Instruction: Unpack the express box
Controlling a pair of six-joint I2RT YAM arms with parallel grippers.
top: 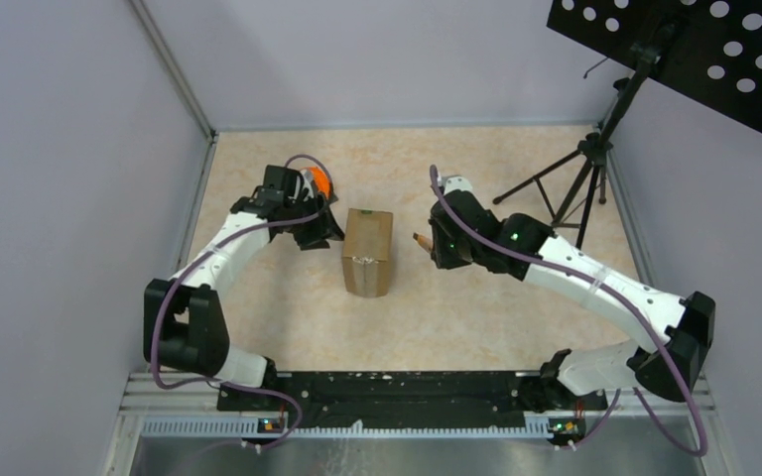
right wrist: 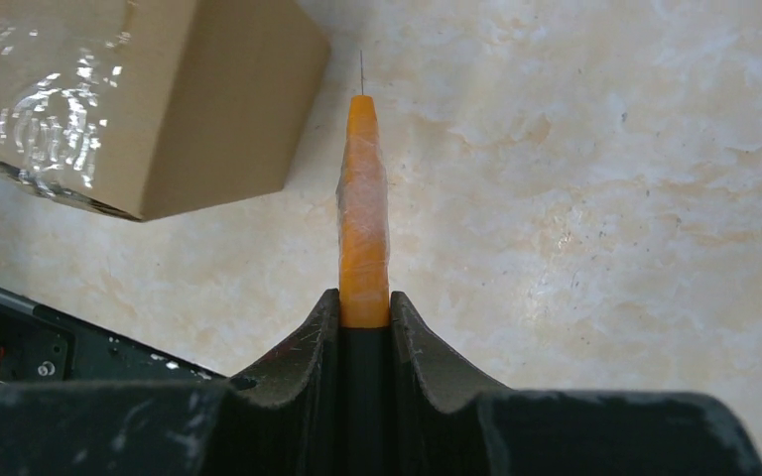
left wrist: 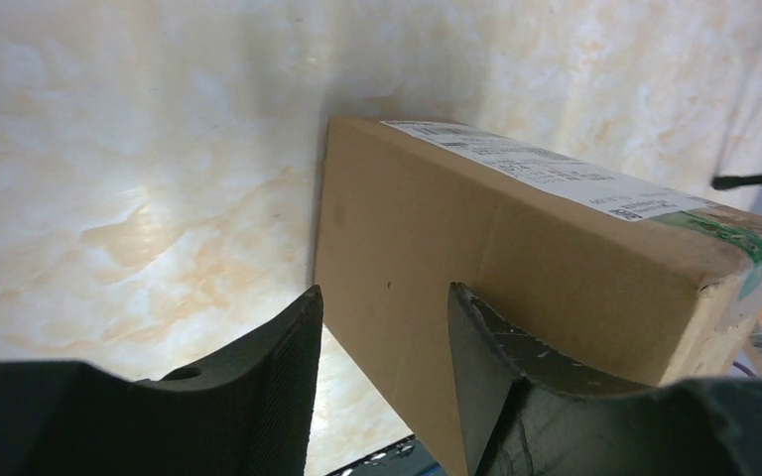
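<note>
The express box (top: 368, 253) is a small brown carton lying shut in the middle of the table, with a clear tape seam on its near end. In the left wrist view the box (left wrist: 516, 258) shows a white label on its far end. My left gripper (top: 325, 234) is open at the box's left side, and its fingers (left wrist: 471, 337) sit close against that side wall. My right gripper (top: 435, 244) is to the right of the box, apart from it. It is shut on an orange-wrapped cutter (right wrist: 364, 218) with a thin tip pointing towards the box (right wrist: 139, 99).
An orange round object (top: 319, 181) lies just behind the left wrist. A black tripod stand (top: 585, 178) with a perforated plate (top: 695, 50) stands at the back right. Grey walls close in the left, back and right. A black rail (top: 387, 392) runs along the near edge.
</note>
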